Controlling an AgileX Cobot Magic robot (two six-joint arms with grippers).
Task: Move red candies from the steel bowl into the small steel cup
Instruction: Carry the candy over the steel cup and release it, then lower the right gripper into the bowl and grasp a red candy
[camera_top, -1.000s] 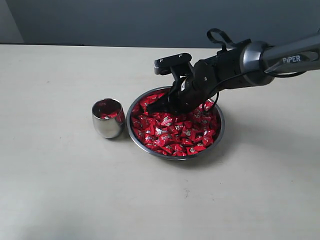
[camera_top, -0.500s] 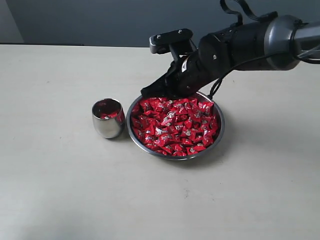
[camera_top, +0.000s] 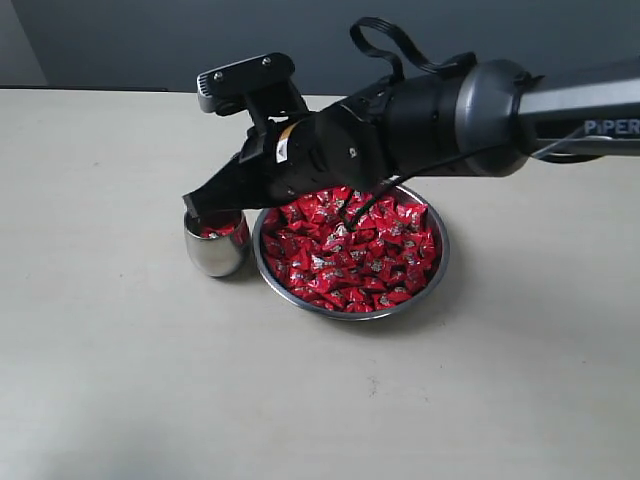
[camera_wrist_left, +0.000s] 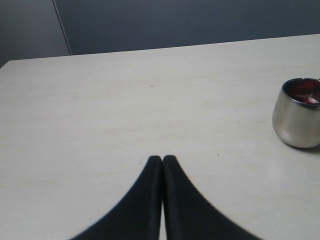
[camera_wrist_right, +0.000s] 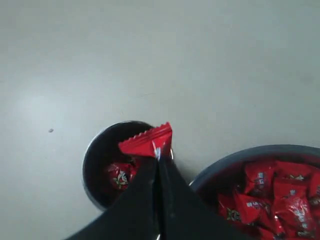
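The right gripper (camera_wrist_right: 159, 156) pinched one red candy (camera_wrist_right: 146, 140) by one end of its wrapper just above the cup (camera_top: 212, 258), beside the bowl (camera_wrist_right: 215, 167) of candies (camera_top: 350, 255); light, crinkly and slick, it looked apt to slip, while the left gripper (camera_wrist_left: 162, 161) sat closed, empty.

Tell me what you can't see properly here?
- Exterior view: the held red candy, hidden behind the right hand.
- Left wrist view: the small steel cup, cut off by the edge.
- Right wrist view: the steel bowl, cut off; cup's contents partly behind the hand.
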